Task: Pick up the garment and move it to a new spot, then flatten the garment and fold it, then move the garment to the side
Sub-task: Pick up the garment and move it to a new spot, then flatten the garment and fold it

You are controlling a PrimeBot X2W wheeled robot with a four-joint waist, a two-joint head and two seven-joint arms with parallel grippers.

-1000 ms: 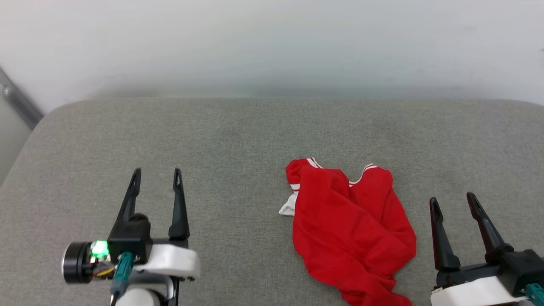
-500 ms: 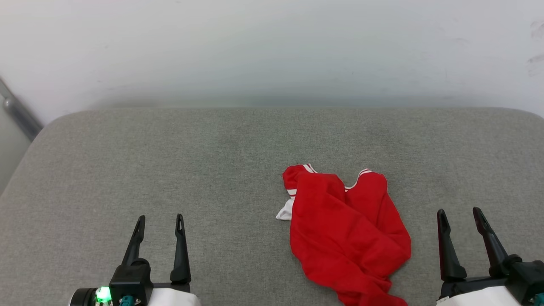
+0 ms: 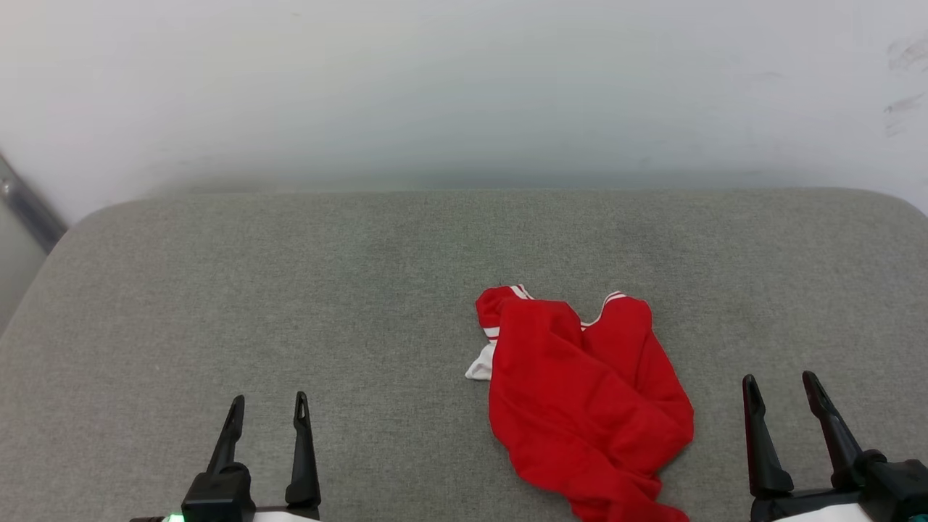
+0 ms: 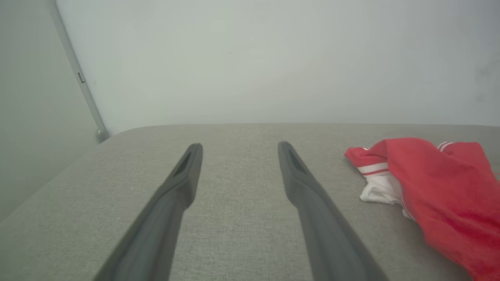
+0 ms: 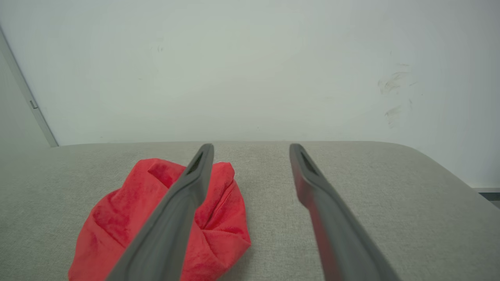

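Jaws spread, empty: the garment (image 3: 587,406) lies just beside the right gripper (image 3: 779,377), well apart from the left gripper (image 3: 269,397) (pickup not begun, I'd say); next, close on cloth.

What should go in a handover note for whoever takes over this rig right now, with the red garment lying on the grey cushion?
The garment lies in a crumpled heap on the grey cushion, right of centre and near the front, with a white sleeve poking out on its left.
The left gripper is open and empty, fingers over bare cushion, well left of the garment.
The right gripper is open and empty, just right of the garment, apart from it.
Done: nothing that shows; the garment is neither flattened nor folded.
Left: grasp it, move it, flatten it, fold it, set it aside.
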